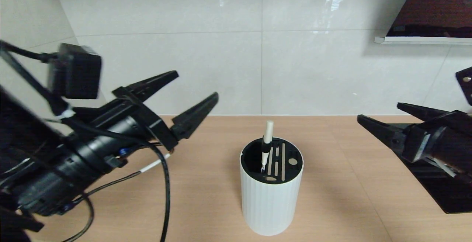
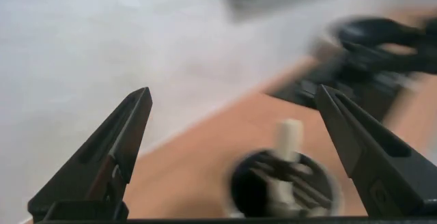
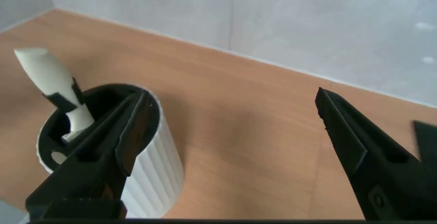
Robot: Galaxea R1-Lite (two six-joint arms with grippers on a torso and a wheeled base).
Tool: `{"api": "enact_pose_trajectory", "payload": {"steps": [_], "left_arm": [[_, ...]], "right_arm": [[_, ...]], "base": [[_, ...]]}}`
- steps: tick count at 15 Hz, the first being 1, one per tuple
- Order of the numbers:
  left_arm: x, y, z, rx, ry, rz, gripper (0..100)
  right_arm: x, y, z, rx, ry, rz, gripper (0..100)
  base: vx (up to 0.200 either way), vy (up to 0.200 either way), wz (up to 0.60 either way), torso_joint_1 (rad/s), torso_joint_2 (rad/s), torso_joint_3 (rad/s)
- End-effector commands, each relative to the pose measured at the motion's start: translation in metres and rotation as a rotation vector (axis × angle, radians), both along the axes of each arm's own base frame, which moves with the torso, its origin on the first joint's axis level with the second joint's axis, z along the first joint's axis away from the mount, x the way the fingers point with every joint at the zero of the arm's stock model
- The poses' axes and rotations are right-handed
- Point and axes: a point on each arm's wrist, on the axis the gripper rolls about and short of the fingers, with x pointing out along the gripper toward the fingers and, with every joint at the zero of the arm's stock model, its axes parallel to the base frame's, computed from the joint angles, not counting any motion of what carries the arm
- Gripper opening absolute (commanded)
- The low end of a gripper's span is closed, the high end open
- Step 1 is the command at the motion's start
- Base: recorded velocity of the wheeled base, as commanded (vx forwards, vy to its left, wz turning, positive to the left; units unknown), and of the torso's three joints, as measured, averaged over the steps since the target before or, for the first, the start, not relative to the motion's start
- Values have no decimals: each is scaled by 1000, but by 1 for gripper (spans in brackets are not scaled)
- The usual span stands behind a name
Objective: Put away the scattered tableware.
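Centrally on the pale wooden counter point(image 1: 206, 205) stands one white ribbed cylindrical holder point(image 1: 271, 201), a single white-handled utensil point(image 1: 269, 129) upright in its black slotted top, flanked by the left gripper point(image 1: 195, 83) and right gripper point(image 1: 379, 111), both spread open and empty, with one flat black slab point(image 1: 442, 194) at the right.

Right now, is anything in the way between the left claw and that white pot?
Nothing visible. The open left gripper hangs over bare countertop, apart from the white holder, where one white-handled utensil stands.
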Motion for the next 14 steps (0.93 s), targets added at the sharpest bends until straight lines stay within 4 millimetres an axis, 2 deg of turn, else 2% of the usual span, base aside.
{"api": "enact_pose_trajectory", "payload": {"steps": [1, 2, 4, 6, 8, 10, 11, 14], "left_arm": [[-63, 61, 6, -70, -75, 232, 100], [-79, 72, -1, -68, -70, 269, 100], [-130, 97, -40, -31, 15, 369, 100], [-168, 107, -61, -8, 72, 390, 100], [-203, 114, -76, 29, 159, 391, 100], [-228, 119, -88, 33, 256, 379, 100], [-233, 120, -91, 1, 276, 376, 100], [-234, 119, -93, -49, 297, 405, 100]], "right_arm": [[-50, -34, 4, 26, -119, -110, 100], [-62, -44, -1, 13, -140, -159, 100], [-104, -70, -10, -17, -249, -292, 100], [-142, -86, -8, -62, -302, -465, 100], [-182, -93, -10, -78, -288, -497, 100], [-206, -96, -24, -86, -251, -495, 100], [-216, -98, -33, -77, -256, -498, 100], [-226, -98, -40, -27, -262, -572, 100]], "base": [[0, 0, 0, 0, 0, 0], [0, 0, 0, 0, 0, 0], [0, 0, 0, 0, 0, 0], [0, 0, 0, 0, 0, 0], [0, 0, 0, 0, 0, 0], [0, 0, 0, 0, 0, 0], [0, 0, 0, 0, 0, 0], [0, 0, 0, 0, 0, 0]]}}
